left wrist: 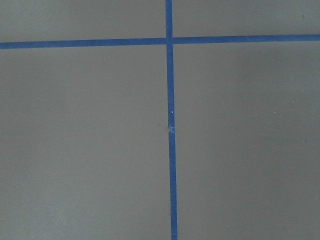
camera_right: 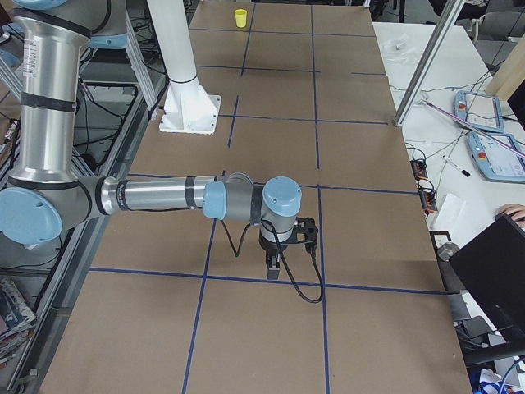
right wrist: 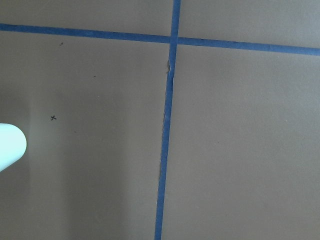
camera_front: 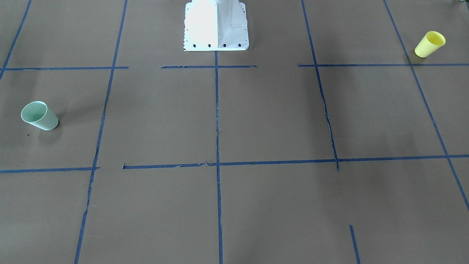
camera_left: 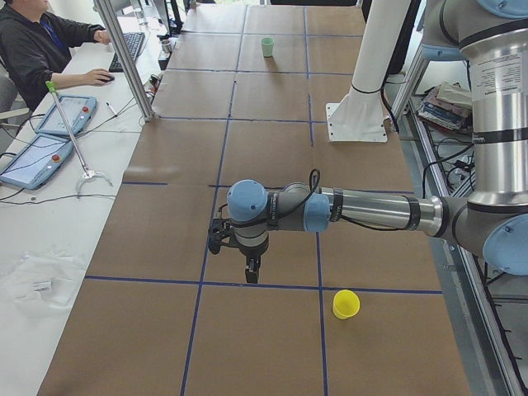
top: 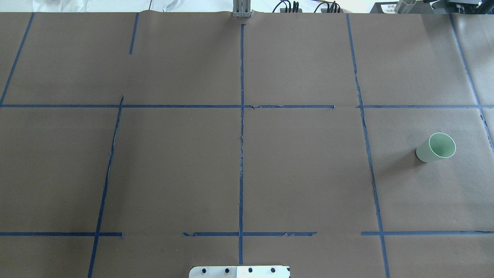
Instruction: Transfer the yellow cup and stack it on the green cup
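The left pincer (camera_left: 252, 276) and right pincer (camera_right: 273, 271) hang over the table (camera_left: 264, 346) holding neither cup, how far open I cannot tell, so I judge nothing done: in the left side view the yellow cup (camera_left: 346, 304) stands at the left pincer's 4 o'clock, the green cup (camera_left: 267, 47) far off at 12, with open room between.

I am looking at a robotics lab. A long table (camera_left: 272, 99) is covered in brown paper and gridded with blue tape (top: 241, 154); a white robot pedestal (camera_front: 216, 25) is bolted at its edge. Beside the table, an operator (camera_left: 33, 45) sits at a desk (camera_left: 49, 223) with a keyboard (camera_left: 128, 51) and teach pendants (camera_left: 62, 114).
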### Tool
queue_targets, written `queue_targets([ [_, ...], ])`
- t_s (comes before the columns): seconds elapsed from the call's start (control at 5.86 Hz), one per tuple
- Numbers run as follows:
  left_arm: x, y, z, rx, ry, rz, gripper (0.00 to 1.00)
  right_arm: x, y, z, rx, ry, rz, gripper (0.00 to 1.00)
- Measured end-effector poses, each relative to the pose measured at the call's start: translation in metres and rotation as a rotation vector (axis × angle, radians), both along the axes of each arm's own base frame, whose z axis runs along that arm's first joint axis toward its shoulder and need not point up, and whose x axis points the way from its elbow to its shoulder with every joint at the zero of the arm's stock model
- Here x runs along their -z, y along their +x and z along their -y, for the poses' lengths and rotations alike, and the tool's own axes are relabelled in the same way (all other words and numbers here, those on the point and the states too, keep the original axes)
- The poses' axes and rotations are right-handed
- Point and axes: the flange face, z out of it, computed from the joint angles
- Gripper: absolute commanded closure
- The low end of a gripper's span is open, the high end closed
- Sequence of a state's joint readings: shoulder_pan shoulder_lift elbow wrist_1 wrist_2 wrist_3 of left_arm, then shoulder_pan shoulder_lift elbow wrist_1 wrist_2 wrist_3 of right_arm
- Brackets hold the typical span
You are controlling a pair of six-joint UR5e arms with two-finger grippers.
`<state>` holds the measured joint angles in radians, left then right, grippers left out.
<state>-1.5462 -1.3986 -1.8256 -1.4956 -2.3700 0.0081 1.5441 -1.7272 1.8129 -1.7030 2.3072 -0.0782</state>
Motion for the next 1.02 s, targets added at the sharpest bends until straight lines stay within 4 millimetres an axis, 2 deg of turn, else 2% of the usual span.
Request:
queue_targets([
  [0.51, 0.016, 0.0, 0.011, 0.001, 0.12, 0.0, 0.0, 0.0, 0.0, -0.001, 0.001, 0.0, 0.0, 0.0],
  [0.85, 0.025, 0.002, 0.025, 0.005, 0.144, -0.003, 0.0, 0.0, 0.0, -0.001, 0.002, 0.0, 0.0, 0.0],
  [1.02, 0.032, 0.002, 0.025, 0.008, 0.153, -0.005, 0.0, -0.001, 0.0, -0.001, 0.003, 0.001, -0.001, 0.0],
])
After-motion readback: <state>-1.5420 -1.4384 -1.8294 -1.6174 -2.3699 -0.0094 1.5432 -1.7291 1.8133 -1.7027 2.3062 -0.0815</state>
